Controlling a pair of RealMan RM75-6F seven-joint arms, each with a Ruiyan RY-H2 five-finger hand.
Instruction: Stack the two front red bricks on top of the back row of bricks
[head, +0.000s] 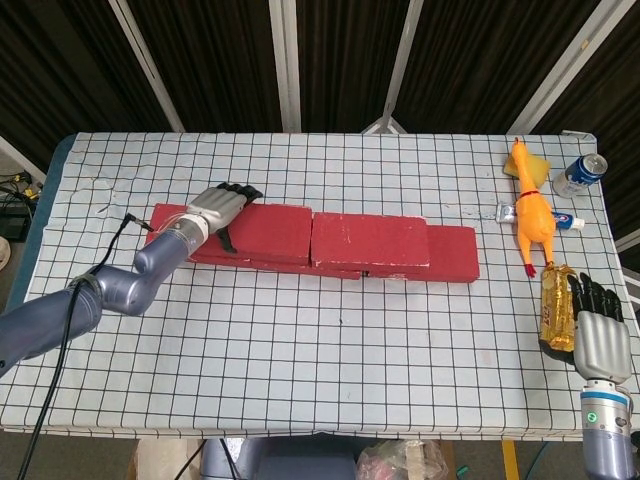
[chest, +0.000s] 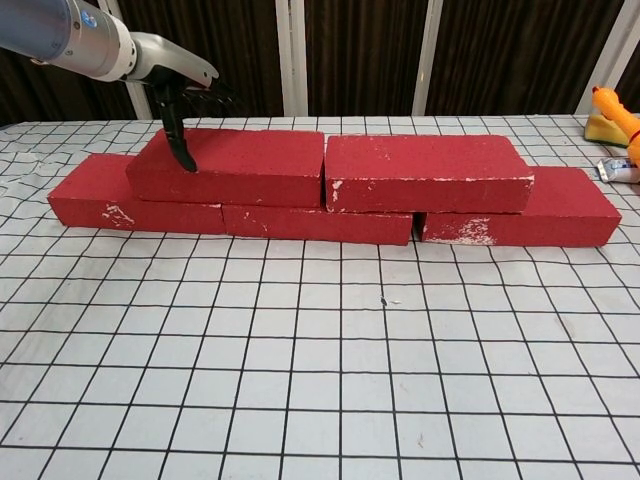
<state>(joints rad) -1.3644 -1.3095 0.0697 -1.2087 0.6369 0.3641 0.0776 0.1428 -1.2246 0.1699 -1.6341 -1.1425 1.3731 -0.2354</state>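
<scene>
Head view: the left hand (head: 222, 206), fingers apart, moves above the left upper red brick (head: 265, 233); the right hand (head: 598, 330) is held spread beside a gold packet (head: 555, 310).

Chest view alone shows three bottom bricks (chest: 320, 224) under both upper bricks, the right upper brick (chest: 425, 172) touching its neighbour.

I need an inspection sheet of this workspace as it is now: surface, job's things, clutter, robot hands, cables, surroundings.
Surface: table with black-grid white cloth.
Job's things: two upper red bricks lie side by side on the back row.
Clutter: rubber chicken, yellow sponge, can, tube, gold packet, all at the right.
Robot hands: left robot hand moves above the left upper brick; right robot hand open beside the packet.
Cables: black cable along the left arm.
Surroundings: dark curtain, white poles.
</scene>
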